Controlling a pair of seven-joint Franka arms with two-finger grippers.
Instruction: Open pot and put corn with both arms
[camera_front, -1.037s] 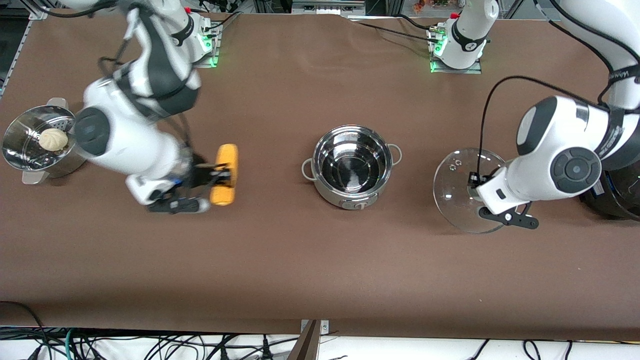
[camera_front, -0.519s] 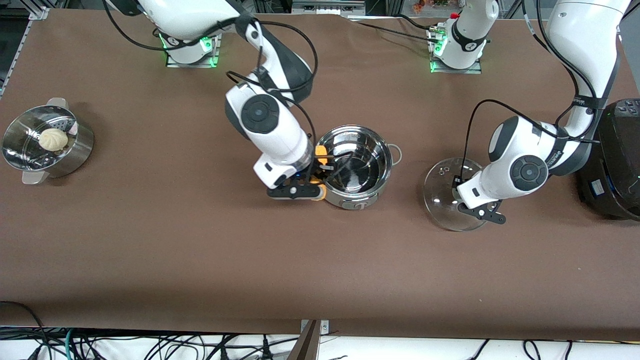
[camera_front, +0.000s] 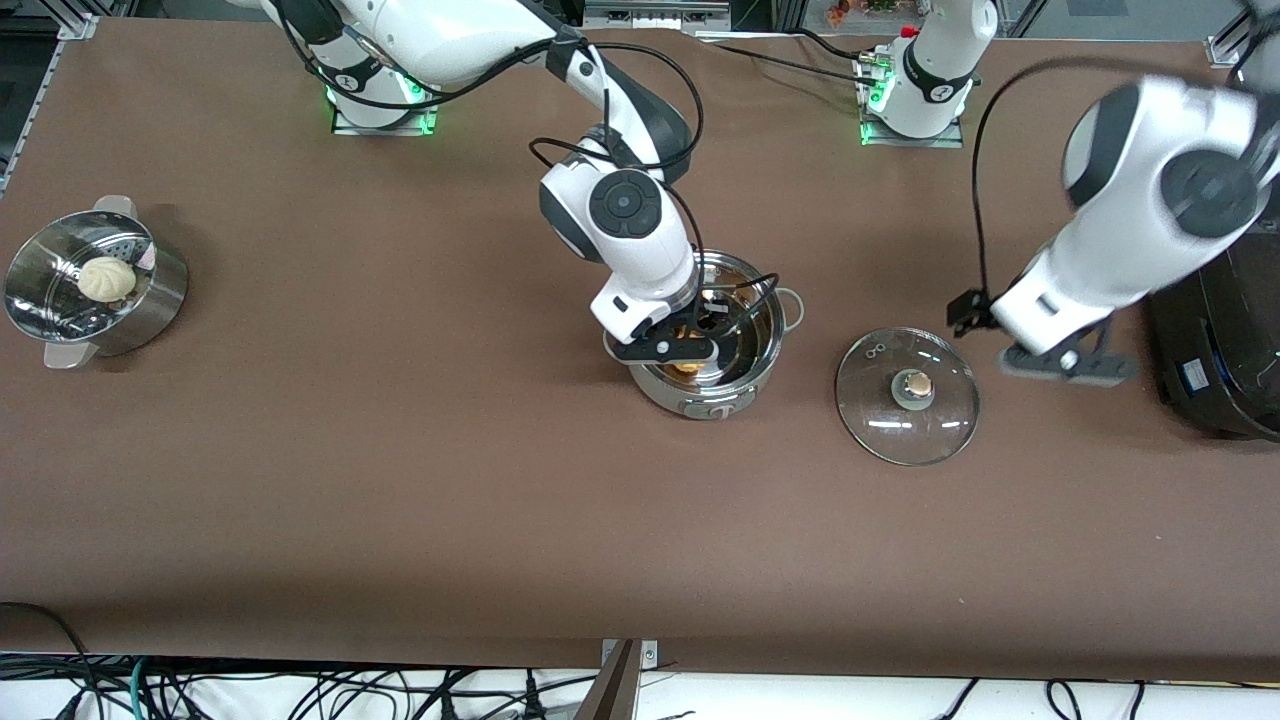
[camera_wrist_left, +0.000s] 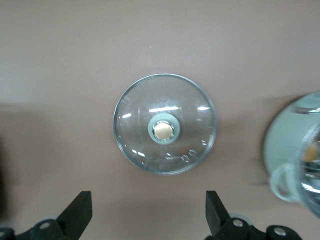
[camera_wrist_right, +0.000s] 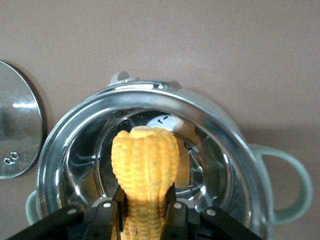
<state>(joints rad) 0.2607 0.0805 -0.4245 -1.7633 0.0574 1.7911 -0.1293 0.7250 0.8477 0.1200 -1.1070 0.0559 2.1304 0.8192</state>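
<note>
Corn (camera_wrist_right: 145, 165) is held upright inside the open steel pot (camera_front: 745, 385), clamped near its upper end between the fingers (camera_wrist_right: 107, 212) of the right gripper (camera_front: 690, 345), with the cob's free end pointing into the bowl; the right wrist view shows it well within the rim and above the shiny floor, though whether it touches the bottom cannot be told. In the front view only a sliver of orange shows under the right arm's wrist, which reaches down over the pot from its base at the top of the table (camera_front: 400, 500). The pot stands near the middle of the table, its badge turned toward the front camera and one loop handle (camera_front: 792, 305) showing toward the left arm's end. Its glass lid (camera_front: 880, 420) lies flat on the table beside the pot, toward the left arm's end, tan knob (camera_front: 912, 385) up, apart from the pot and touched by nothing. The left gripper (camera_wrist_left: 147, 222) hangs in the air over the table just beside the lid, toward the black cooker (camera_front: 1215, 340), its fingers (camera_wrist_left: 77, 212) spread wide and holding nothing. At the right arm's end of the table a steamer pot (camera_front: 150, 310) stands with a white bun (camera_front: 106, 278) resting on its perforated insert.
</note>
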